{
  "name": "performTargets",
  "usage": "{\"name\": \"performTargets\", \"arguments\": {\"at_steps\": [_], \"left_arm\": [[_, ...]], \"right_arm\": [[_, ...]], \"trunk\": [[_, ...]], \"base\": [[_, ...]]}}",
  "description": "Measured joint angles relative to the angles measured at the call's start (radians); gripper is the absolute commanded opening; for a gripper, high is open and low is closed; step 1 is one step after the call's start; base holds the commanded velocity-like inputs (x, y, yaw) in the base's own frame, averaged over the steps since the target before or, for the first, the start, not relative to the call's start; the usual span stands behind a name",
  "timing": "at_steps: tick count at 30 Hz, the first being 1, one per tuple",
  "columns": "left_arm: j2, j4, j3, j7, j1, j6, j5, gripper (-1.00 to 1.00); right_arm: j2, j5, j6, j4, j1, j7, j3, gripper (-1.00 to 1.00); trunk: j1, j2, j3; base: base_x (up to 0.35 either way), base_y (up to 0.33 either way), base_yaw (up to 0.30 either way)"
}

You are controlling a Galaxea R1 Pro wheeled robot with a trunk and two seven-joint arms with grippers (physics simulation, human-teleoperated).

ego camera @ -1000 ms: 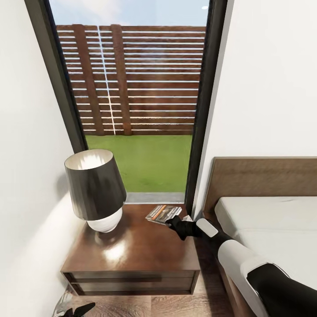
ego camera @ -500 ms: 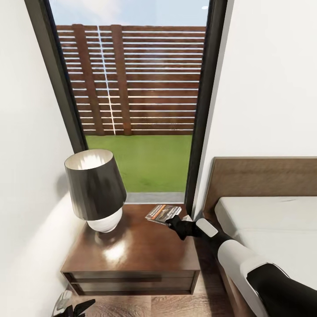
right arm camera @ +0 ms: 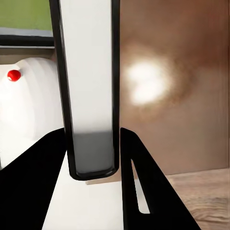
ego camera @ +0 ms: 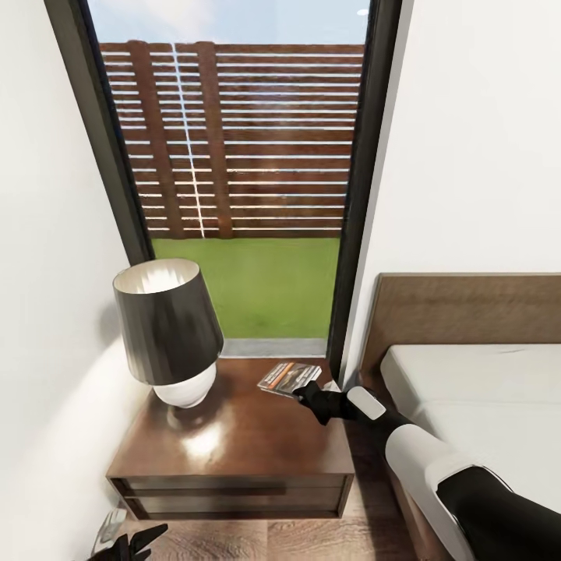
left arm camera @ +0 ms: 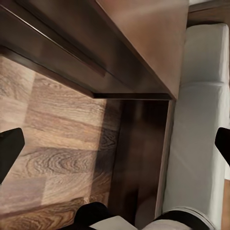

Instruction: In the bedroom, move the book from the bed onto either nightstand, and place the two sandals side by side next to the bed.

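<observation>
While the right end effector [ego camera: 305,393] was clamped on the near edge of the book [ego camera: 289,377], the book sat low over the back right corner of the nightstand [ego camera: 234,444], just beside the window frame [ego camera: 352,234]; whether it already touched the top I could not tell. In the right wrist view the book [right arm camera: 90,96] ran edge-on between the two dark fingers [right arm camera: 143,191], so the grip was on its thin side, probably to lay it flat. That corner was likely chosen because the lamp [ego camera: 167,331] took the left half of the top. Bed [ego camera: 483,405] lay right of the nightstand, with the right arm reaching across the gap. Left end effector [ego camera: 125,541] hung low by the floor [ego camera: 312,538] in front of the drawer, fingers spread wide apart in its wrist view [left arm camera: 9,153], holding nothing, probably parked out of the way. Book step looked nearly done, release pending. No sandals visible.
</observation>
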Motion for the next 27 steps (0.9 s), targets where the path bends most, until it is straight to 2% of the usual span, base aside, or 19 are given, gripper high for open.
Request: {"name": "performTargets", "arguments": {"at_steps": [27], "left_arm": [[0.002, -0.002, 0.002, -0.002, 0.0, 0.004, 0.0, 1.0]], "right_arm": [[0.001, 0.002, 0.003, 0.0, -0.001, -0.008, 0.0, -1.0]], "trunk": [[0.104, -0.189, -0.085]], "base": [[0.0, 0.0, 0.0]]}}
